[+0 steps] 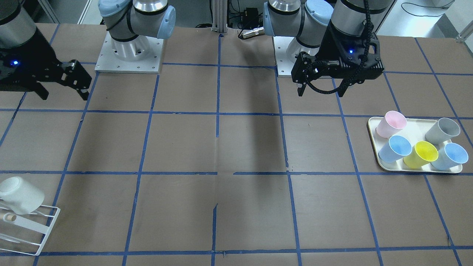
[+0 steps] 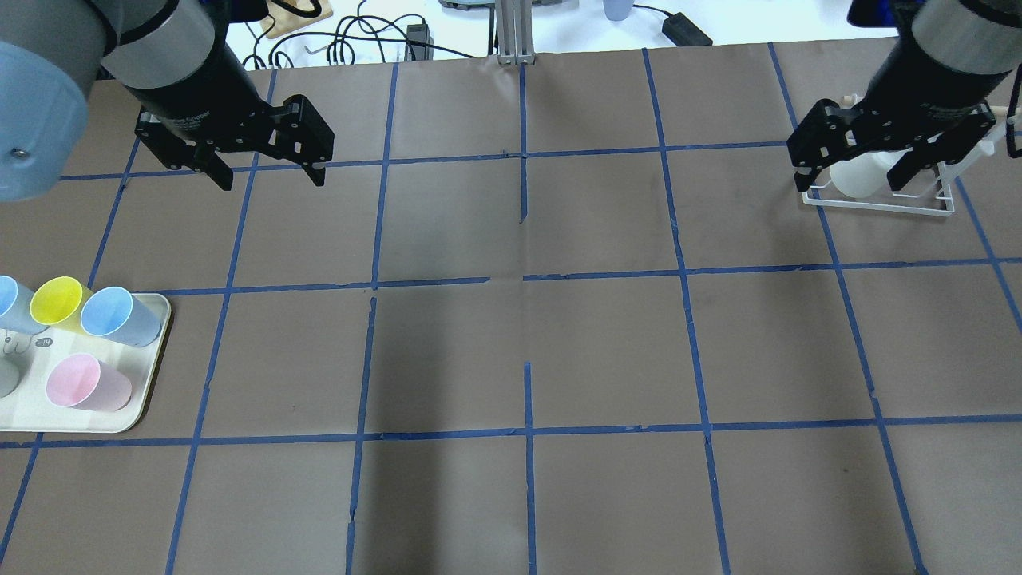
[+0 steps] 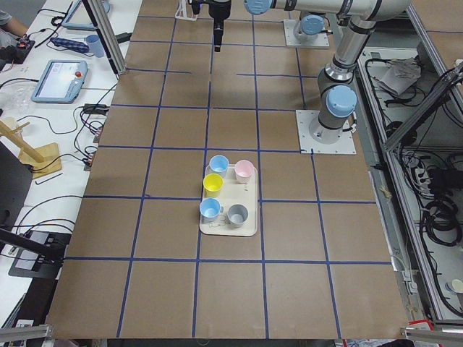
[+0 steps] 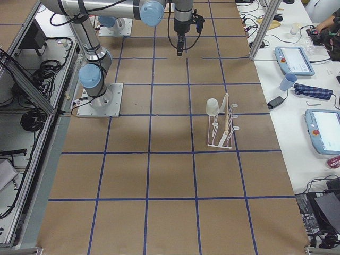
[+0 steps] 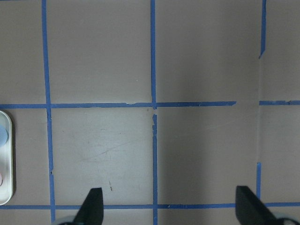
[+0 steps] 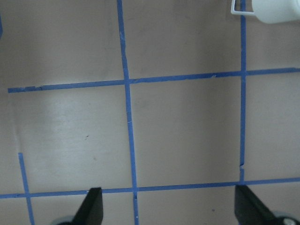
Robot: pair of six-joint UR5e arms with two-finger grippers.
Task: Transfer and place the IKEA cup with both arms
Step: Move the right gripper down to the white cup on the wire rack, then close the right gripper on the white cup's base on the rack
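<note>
- IKEA cup (image 1: 16,194): white, hangs tilted with its base up on a white wire rack (image 1: 37,229). The rack stands near the counter (image 1: 236,147) corner on the robot's right, at the edge farthest from the robot's bases.
- Right side view: the cup sits at the rack's upper end, on the side facing the robot. Nothing else is on the rack.
- Right gripper (image 1: 63,96): jaws spread wide, nothing between them. It hangs above the counter, well apart from the cup and toward the robot's edge.
- The overhead view lines this gripper up over the cup. The front-facing and right side views show clear space between the two.
- Right wrist view: both fingertips (image 6: 93,206) frame bare brown counter and blue tape lines. Only a corner of the cup and rack shows, at the top right.
- Left gripper (image 1: 320,92): jaws also wide open and empty, held above the counter just in front of the left arm's base plate.
- Left wrist view: bare counter between the fingertips, with the rim of a tray at the left border.
- Tray (image 1: 370,127): cream, rectangular, near the counter's end on the robot's left, about midway between the near and far edges.
- Tray contents: five upright cups.
  - pink cup (image 1: 391,123) and grey cup (image 1: 442,130) in the row nearer the robot
  - yellow cup (image 1: 420,154) between two blue cups (image 1: 395,148) in the other row
- Blue status light lit on each gripper body.
</note>
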